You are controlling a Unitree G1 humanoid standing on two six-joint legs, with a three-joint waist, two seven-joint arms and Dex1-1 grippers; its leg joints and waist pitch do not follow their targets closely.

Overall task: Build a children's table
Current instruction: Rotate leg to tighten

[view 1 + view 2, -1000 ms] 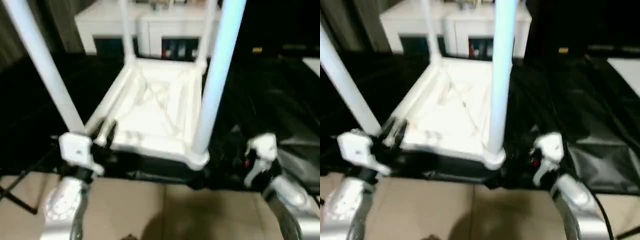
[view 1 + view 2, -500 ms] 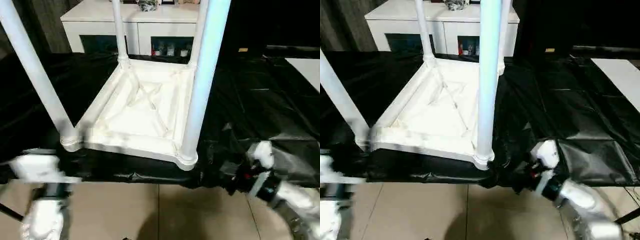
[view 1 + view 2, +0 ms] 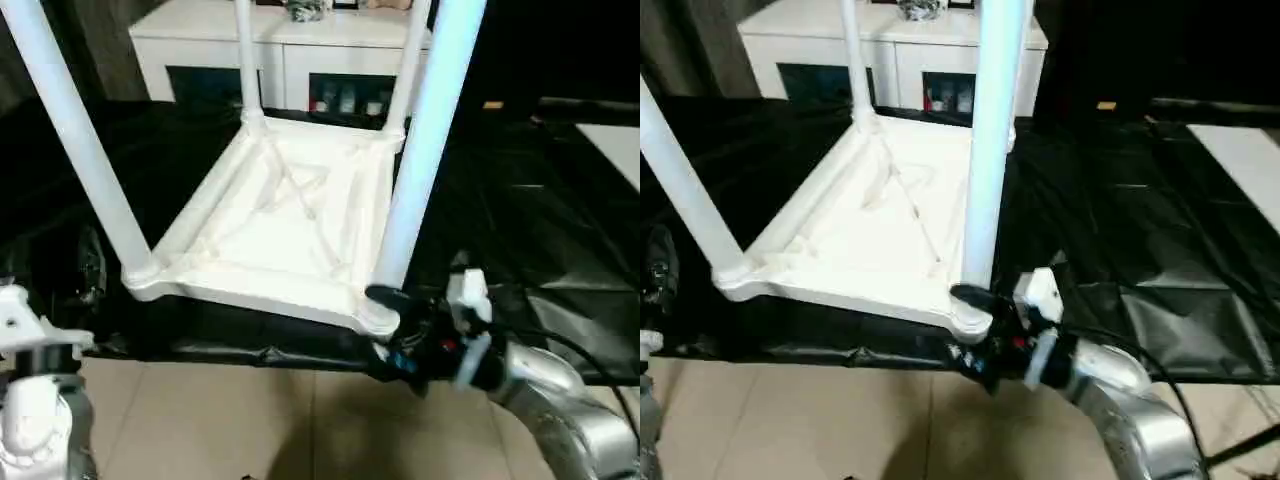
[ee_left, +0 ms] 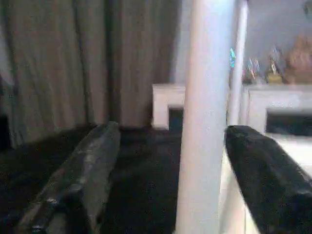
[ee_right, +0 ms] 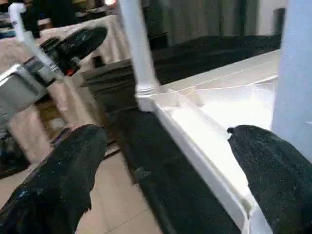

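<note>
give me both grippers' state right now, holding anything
Left gripper: jaws open, beside the long tapered white tube leg without gripping it.
Right gripper: jaws open, holding nothing, at the white plastic ribbed tabletop corner.

no lettering, label, brand mark or number can be read on the upturned children's table (image 3: 290, 225), the white cabinet (image 3: 290, 45) or the black sheet (image 3: 520, 200).

head stereo pair overlooking upturned tabletop (image 3: 290, 220), wrist close-ups

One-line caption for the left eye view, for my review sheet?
Upturned white tabletop on black sheeting, four legs standing in its sockets; right gripper open at the near corner.
</note>
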